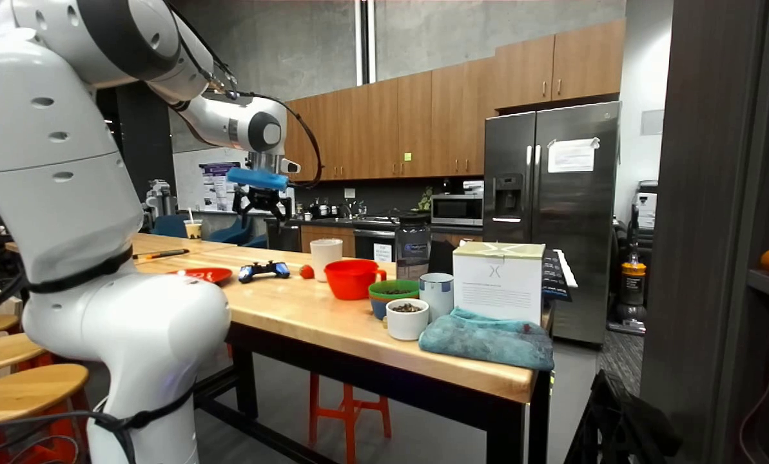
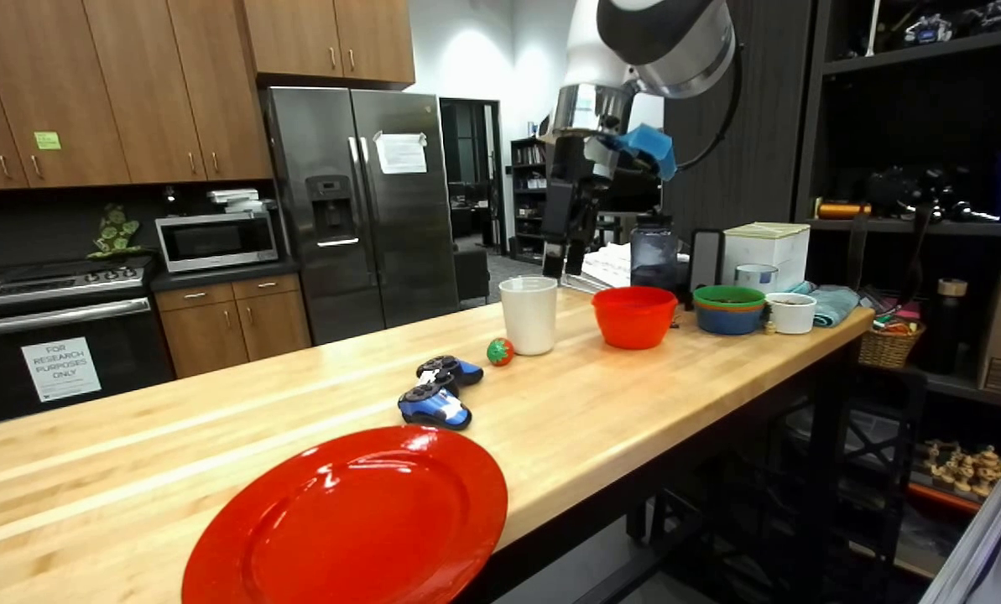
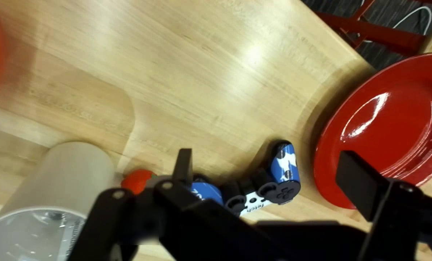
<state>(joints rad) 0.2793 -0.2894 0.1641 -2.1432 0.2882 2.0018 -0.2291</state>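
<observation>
I am watching the white arm (image 1: 42,125), which in an exterior view is leaning from the upper left of the frame over the wooden table (image 2: 601,403). Its fingers (image 3: 359,181) are standing wide apart and are holding nothing; in both exterior views they are hanging in the air above the table.

In the wrist view, the blue and black game controller (image 3: 268,188) is lying below the centre, a little to the right, and it is showing in the gap between the fingers. Its left end is hiding partly behind one of them. More to the left, a strawberry (image 3: 139,180) is lying just beside a pale cup (image 3: 67,177), which is filling the lower left corner. A red plate (image 3: 400,130) is resting at the right side, and the other finger is covering a piece of it.

In an exterior view, a red bowl (image 1: 352,279) with a handle is standing near the centre of the frame. To the right of it, some nested bowls (image 1: 394,290), a small white dish (image 1: 407,325), a white box (image 1: 497,290) and a folded teal cloth (image 1: 487,341) are sitting close together.
</observation>
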